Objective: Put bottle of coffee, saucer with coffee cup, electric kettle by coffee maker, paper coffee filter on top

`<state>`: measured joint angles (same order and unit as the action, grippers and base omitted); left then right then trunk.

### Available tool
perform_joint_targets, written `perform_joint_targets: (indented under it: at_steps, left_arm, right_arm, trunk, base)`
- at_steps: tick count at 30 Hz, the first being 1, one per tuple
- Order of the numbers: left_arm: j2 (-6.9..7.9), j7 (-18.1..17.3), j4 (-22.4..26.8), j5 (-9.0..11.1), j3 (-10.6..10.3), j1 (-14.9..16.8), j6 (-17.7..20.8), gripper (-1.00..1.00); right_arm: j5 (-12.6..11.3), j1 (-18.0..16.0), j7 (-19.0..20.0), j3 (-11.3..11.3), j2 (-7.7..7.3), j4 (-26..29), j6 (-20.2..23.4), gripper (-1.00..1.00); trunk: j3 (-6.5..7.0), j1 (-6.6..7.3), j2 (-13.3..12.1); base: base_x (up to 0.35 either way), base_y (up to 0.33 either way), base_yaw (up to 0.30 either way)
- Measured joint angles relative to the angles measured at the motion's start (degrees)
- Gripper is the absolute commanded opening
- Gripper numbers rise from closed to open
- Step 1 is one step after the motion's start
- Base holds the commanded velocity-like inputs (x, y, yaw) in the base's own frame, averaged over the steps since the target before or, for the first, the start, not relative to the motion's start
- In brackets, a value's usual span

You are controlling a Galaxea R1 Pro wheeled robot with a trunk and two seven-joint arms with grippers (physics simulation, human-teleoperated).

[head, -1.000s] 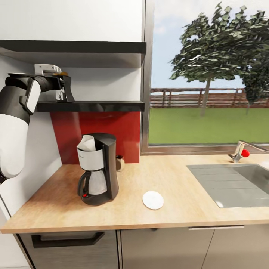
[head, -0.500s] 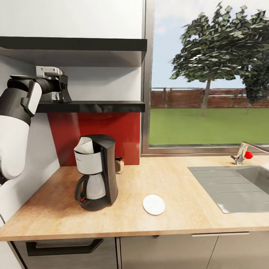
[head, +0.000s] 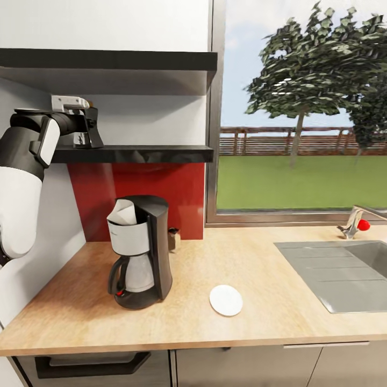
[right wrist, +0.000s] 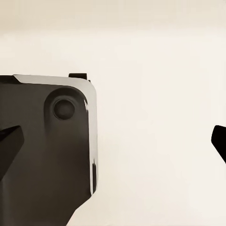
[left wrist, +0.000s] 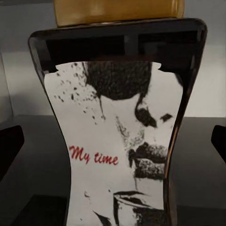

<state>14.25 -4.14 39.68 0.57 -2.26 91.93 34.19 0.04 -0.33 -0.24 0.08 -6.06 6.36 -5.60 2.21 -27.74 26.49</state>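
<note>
The bottle of coffee [left wrist: 117, 141], a dark jar with a gold lid and a white "My time" label, stands on the black kitchen shelf [head: 150, 154]. My left gripper [head: 86, 130] is open around it, and its fingers [left wrist: 9, 146] stand wide of the jar on both sides. The coffee maker [head: 141, 252] stands on the countertop [head: 258, 258] below the shelf, with a white paper filter [head: 121, 211] on top. The saucer [head: 226, 300] lies flat to its right. In the right wrist view my right gripper [right wrist: 113, 141] is open and holds nothing.
A small brownish object [head: 173, 238] sits behind the coffee maker against the red backsplash. The steel sink [head: 333, 269] and its faucet [head: 355, 223] are at the right. A second shelf [head: 107, 62] hangs just above my left arm. A wall borders the counter's left end.
The head camera has drifted, shifting the whole picture slightly. My left gripper stays at the shelf around the bottle. Nothing on the counter has moved.
</note>
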Motion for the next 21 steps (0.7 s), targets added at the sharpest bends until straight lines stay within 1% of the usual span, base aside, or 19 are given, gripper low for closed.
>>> perform_joint_targets:
  at_steps: [11,21]
  left_arm:
    - [0.0,0.0,0.3,0.1,0.0,0.0,0.0,1.0]
    - [0.02,0.0,0.2,0.1,0.0,0.0,0.0,1.0]
  right_arm:
    - [0.0,0.0,0.0,0.0,-0.04,0.0,0.0,1.0]
    - [0.0,0.0,0.0,0.0,-0.09,0.0,0.0,1.0]
  trunk:
    - [0.0,0.0,0.0]
    - [0.0,0.0,0.0]
  base:
    - [0.002,0.001,0.0]
    - [0.068,0.0,0.0]
